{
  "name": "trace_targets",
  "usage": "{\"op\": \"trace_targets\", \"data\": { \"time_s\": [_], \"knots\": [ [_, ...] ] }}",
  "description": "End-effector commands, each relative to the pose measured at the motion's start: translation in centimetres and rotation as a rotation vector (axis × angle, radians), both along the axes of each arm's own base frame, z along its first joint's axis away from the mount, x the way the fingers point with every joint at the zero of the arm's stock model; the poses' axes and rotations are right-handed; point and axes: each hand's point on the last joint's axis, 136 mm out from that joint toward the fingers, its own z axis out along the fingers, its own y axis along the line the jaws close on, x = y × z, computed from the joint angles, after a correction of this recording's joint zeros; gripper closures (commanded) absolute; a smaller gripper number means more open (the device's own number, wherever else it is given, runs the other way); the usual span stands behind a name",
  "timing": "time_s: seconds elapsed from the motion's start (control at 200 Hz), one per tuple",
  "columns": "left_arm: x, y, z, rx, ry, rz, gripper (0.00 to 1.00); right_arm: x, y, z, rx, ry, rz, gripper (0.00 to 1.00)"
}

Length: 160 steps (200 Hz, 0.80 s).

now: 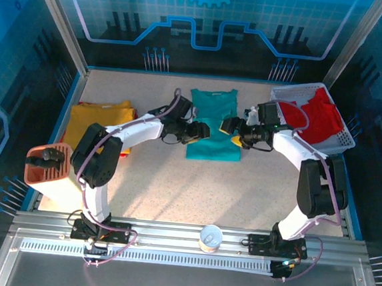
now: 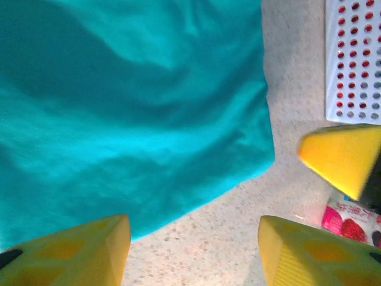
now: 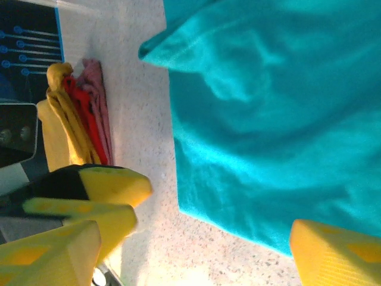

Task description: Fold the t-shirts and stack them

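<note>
The teal-green t-shirt (image 1: 213,121) lies partly folded at the middle back of the table. Both grippers hover over its near part, facing each other. My left gripper (image 1: 202,131) is open above the shirt's left side; in the left wrist view the teal-green t-shirt (image 2: 131,107) has its corner just ahead of the open gripper (image 2: 193,250), with bare table between the fingers. My right gripper (image 1: 234,135) is open too, and in its wrist view it (image 3: 193,256) spans the hem of the teal-green t-shirt (image 3: 280,119). The mustard-yellow t-shirt (image 1: 95,124) lies at the left. The red t-shirt (image 1: 317,117) sits in the basket.
A white mesh basket (image 1: 344,136) stands at the back right. An orange holder (image 1: 48,164) sits at the left edge and a white cup (image 1: 210,238) on the near rail. Red and pink folded edges (image 3: 89,119) show in the left pile.
</note>
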Motion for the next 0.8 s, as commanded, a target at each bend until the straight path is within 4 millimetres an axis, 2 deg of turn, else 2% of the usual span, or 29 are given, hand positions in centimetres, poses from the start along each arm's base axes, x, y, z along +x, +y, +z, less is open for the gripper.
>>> {"op": "trace_targets", "data": {
  "time_s": [0.0,0.12,0.215,0.24,0.31,0.485,0.61,0.796],
  "knots": [
    [0.0,-1.3,-0.5,-0.074,0.017,0.031,0.41,-0.3,1.6,-0.6,0.077,0.021,-0.009,0.16],
    [-0.6,-1.8,-3.8,-0.052,0.06,0.028,0.42,-0.7,1.6,-3.7,0.064,0.038,-0.011,0.17],
    [-1.1,-1.1,-6.7,-0.012,0.097,0.037,0.43,-0.6,1.0,-5.8,0.059,0.04,-0.019,0.18],
    [-1.3,-1.0,-7.3,0.0,0.105,0.036,0.43,-1.5,0.8,-7.1,0.058,0.071,-0.019,0.18],
    [-1.7,-0.5,-8.6,0.024,0.124,0.04,0.43,-1.9,0.7,-8.6,0.061,0.086,-0.014,0.19],
    [-2.6,0.4,-9.7,0.053,0.139,0.046,0.45,-3.2,0.0,-10.9,0.064,0.12,-0.027,0.19],
    [-3.4,1.2,-10.0,0.085,0.146,0.046,0.47,-3.9,0.0,-11.0,0.066,0.128,-0.019,0.19],
    [-4.9,2.6,-9.8,0.139,0.157,0.039,0.47,-5.5,-1.4,-10.9,-0.024,0.157,-0.016,0.19]
  ]
}}
